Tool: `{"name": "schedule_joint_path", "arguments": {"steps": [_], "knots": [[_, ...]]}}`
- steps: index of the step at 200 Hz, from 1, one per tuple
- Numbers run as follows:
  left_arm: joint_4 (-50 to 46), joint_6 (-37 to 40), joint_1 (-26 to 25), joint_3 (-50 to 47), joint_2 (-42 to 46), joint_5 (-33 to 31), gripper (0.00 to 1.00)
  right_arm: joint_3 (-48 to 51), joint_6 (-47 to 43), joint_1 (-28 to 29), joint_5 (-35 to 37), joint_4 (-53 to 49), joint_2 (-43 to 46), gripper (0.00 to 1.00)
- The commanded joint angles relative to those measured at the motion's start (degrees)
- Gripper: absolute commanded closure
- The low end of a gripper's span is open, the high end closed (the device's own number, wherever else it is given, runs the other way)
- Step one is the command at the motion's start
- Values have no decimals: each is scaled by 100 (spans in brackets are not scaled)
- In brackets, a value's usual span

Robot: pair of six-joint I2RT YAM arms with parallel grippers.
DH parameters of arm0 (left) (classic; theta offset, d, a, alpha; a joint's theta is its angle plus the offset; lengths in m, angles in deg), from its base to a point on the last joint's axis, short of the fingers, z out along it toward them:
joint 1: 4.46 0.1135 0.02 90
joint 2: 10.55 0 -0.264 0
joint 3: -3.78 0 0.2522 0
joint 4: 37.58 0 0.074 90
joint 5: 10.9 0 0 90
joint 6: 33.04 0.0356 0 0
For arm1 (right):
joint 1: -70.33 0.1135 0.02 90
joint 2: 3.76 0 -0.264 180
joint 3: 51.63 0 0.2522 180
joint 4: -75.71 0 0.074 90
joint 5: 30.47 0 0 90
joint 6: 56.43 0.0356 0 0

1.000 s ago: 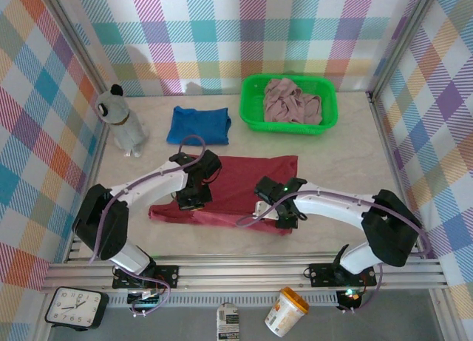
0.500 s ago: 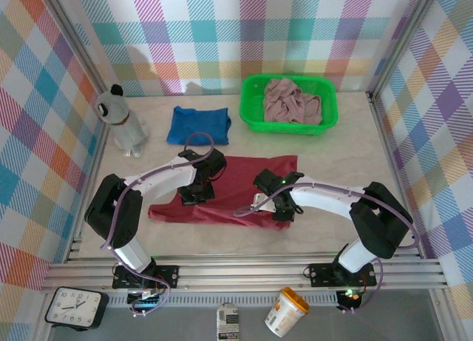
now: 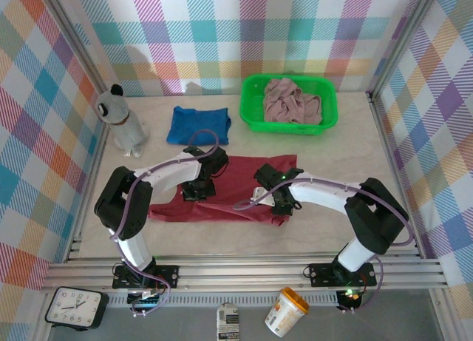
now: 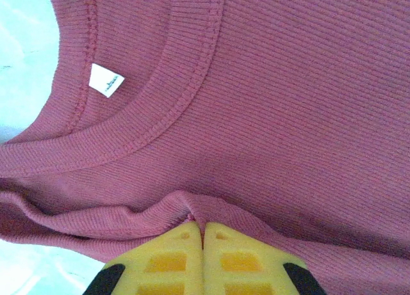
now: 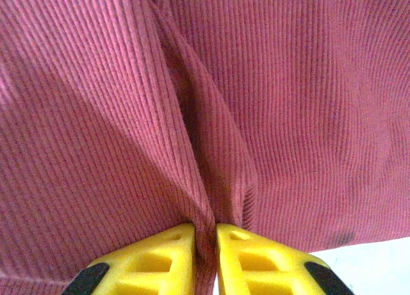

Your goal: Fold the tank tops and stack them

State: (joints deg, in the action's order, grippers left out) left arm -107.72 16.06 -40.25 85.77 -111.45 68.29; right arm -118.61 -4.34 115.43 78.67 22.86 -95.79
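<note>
Left hand and right hand each pinch dark red tank top; its tag unreadable.

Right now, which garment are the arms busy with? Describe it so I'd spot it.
On the pale table, nearer than the green basket, the dark red tank top lies mid-table. The left gripper and right gripper each pinch a fold of it. Unlike the folded blue tank top behind it and the pink tank top bunched in the basket, it is spread out.
</note>
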Motion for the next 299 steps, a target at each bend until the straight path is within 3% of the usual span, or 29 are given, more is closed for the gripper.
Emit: {"name": "schedule_joint_path", "arguments": {"steps": [1, 23, 51, 79, 130, 140, 179, 195, 239, 264, 299], "knots": [[-49, 117, 56, 104, 22, -63, 90, -172, -72, -45, 91, 94, -104, 81], [-83, 128, 55, 47, 203, -16, 85, -155, -50, -71, 236, 114, -30, 77], [-173, 47, 41, -93, 607, 81, 70, -180, 22, -116, 462, 118, 31, 66], [-255, -175, -57, -413, 1186, 380, 61, -349, 538, -119, 437, -229, 344, 61], [464, -637, -428, -1387, 1711, 1196, 51, -431, 2893, -89, -1419, -1303, 1263, 50], [628, -633, -488, -1488, 1595, 1282, 51, -560, 3340, 128, -1129, -1413, 1311, 43], [756, -378, -607, -1368, 1099, 1098, 50, -714, 4689, 201, -1521, -1606, 1200, 40], [665, -263, -609, -1351, 1037, 887, 50, -318, 5716, 166, -1301, -1321, 1369, 29], [791, -154, -609, -1546, 1023, 828, 50, 958, 6755, 166, -1535, -481, 2116, 32], [743, -50, -603, -1558, 928, 811, 50, 1126, 6524, 166, -1624, 72, 2135, 35], [685, -23, -604, -1659, 949, 700, 50, 1293, 6160, 165, -2176, 611, 1794, 46]]}}
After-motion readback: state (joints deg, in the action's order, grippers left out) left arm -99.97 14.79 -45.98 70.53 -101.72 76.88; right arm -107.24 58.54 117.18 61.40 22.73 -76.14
